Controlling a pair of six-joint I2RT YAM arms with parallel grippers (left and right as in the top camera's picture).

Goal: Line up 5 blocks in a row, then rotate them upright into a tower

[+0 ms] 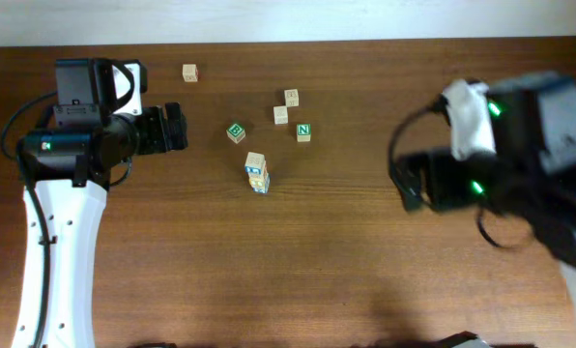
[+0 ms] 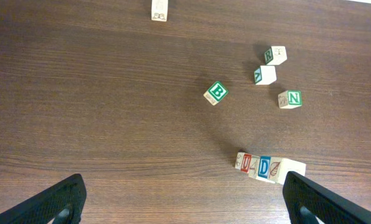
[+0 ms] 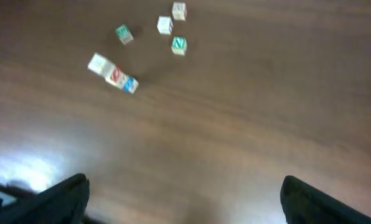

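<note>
**Left gripper**: released. Its fingers are standing wide apart in the two lower corners of the wrist view, with bare table and part of the stack of blocks showing between them. From overhead it is pointing right toward the blocks and touching none of them.

**Right gripper**: also released, with its fingers spread wide and gripping nothing. From overhead this arm is showing blurred at the right side of the table, well apart from every block.

**Stack of blocks**: it is sitting near the middle of the table, between the two grippers, with the cubes touching face to face.
- The left wrist view is giving the readable faces: a red "U" on the U block and a blue "D" on the D block above it.
- After those come a leaf-like picture and a pale end cube.
- I cannot tell the exact count of cubes in the stack.
- In the right wrist view the stack is showing only as blurred red and blue patches.

**Beyond the stack:**
- The B block, with a green "B", is sitting alone, turned at an angle.
- The N block, with a green "N", is sitting apart from it.
- Two pale blocks are sitting just beside each other past the N block. Their marks are too small to read.
- A lone block is sitting well apart from all the rest, and its face is not legible.
</note>
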